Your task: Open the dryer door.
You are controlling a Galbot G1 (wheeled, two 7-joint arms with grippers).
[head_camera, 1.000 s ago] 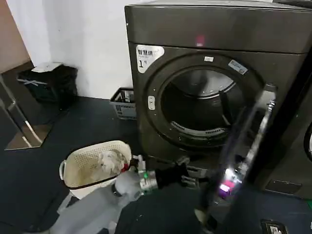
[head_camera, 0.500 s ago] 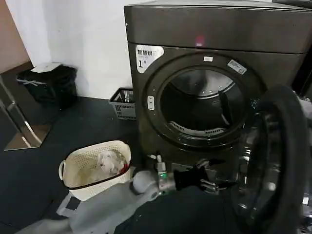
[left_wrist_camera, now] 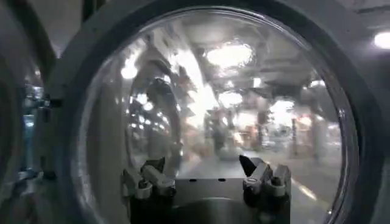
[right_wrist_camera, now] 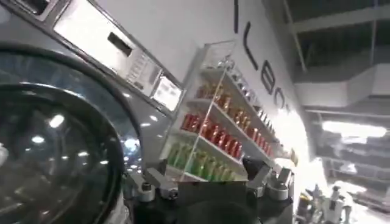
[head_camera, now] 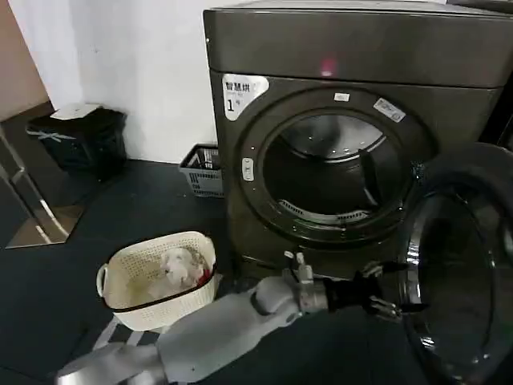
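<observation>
The dark grey-brown dryer stands in the middle of the head view with its round drum opening uncovered. The dryer door hangs swung out wide to the right, its inner side facing me. My left arm reaches across low in front of the machine. My left gripper is open just beside the door's near rim, holding nothing. In the left wrist view the door's glass lies close ahead of the open left gripper. My right gripper is open and empty, off by a neighbouring machine.
A cream laundry basket with clothes sits on the dark floor left of the dryer. A grey basket stands against the wall, a black bin farther left. Shelves of bottles show in the right wrist view.
The door has swung from half open to wide open on the right. My left arm has stretched rightwards after it, low in front of the dryer.
</observation>
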